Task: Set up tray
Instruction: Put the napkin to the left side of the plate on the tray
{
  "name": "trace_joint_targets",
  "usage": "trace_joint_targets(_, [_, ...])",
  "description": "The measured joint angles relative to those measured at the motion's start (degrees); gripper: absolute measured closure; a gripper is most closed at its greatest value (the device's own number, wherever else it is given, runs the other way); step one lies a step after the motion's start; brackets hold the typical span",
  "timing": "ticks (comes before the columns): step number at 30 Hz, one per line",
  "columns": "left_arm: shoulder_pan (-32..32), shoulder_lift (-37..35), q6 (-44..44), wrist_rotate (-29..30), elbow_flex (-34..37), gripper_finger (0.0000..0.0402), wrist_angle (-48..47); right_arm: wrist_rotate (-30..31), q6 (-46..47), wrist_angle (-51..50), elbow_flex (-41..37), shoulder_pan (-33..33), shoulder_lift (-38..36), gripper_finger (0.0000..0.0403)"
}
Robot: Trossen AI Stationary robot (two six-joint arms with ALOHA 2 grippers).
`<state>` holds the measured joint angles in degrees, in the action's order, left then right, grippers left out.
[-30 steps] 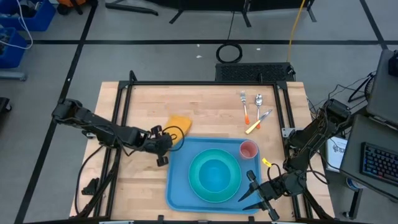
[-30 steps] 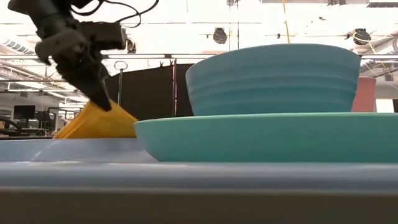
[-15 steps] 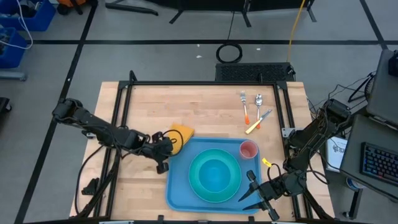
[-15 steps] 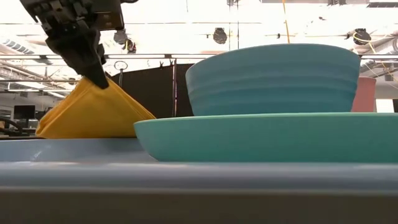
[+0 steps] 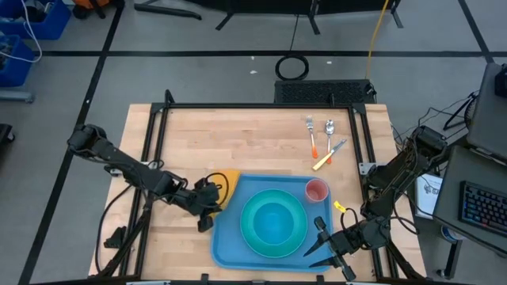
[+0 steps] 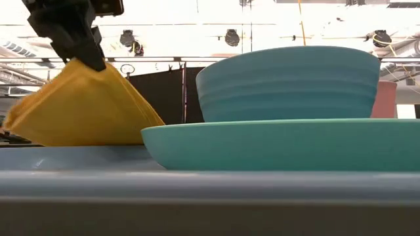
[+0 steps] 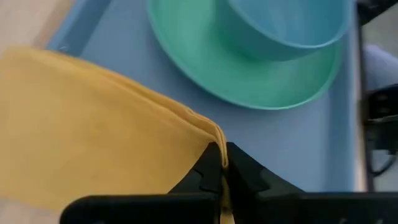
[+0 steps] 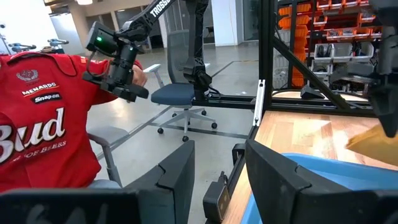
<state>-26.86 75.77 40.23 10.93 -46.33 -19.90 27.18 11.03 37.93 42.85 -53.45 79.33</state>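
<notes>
1. Leftmost, reaching in from the table's left side: left gripper (image 5: 215,192), clenched on the corner of a folded yellow napkin (image 5: 228,184), hanging just over the left rim of the tray (image 5: 230,245).
2. Draping from the pinch toward the table behind, napkin (image 7: 93,130) lying partly over bare wood, partly over the tray's left edge; fold running roughly along that edge.
3. Lying directly ahead of the left claw, toward the right: tray, long axis stretching left to right across the near middle of the table, carrying a plate (image 5: 273,220) with a bowl (image 5: 273,222) on it and a pink cup (image 5: 316,190) at the far right corner.
4. Judging the coming move: carrying the napkin rightward onto the blue strip between rim and plate, left arm being far nearer.
5. Farthest right, waiting at the tray's near right corner: right gripper (image 5: 323,237), fingers apart, grasping nothing.
</notes>
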Motion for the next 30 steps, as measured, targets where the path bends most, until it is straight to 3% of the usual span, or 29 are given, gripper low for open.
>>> trace_joint_targets(9, [-1.7, 0.2, 2.2, -0.4, 0.0, 0.0395, 1.2, 0.0, 0.0, 0.0, 0.0, 0.0, 0.0, 0.0269])
trace_joint_targets(21, [-3.6, 11.9, 2.6, -5.8, 0.0, 0.0395, 10.4, 0.0, 0.0, 0.0, 0.0, 0.0, 0.0, 0.0269])
trace_joint_targets(30, [-4.3, 15.9, 2.3, -8.0, 0.0, 0.0396, 15.8, 0.0, 0.0, 0.0, 0.0, 0.1, 0.0, 0.0269])
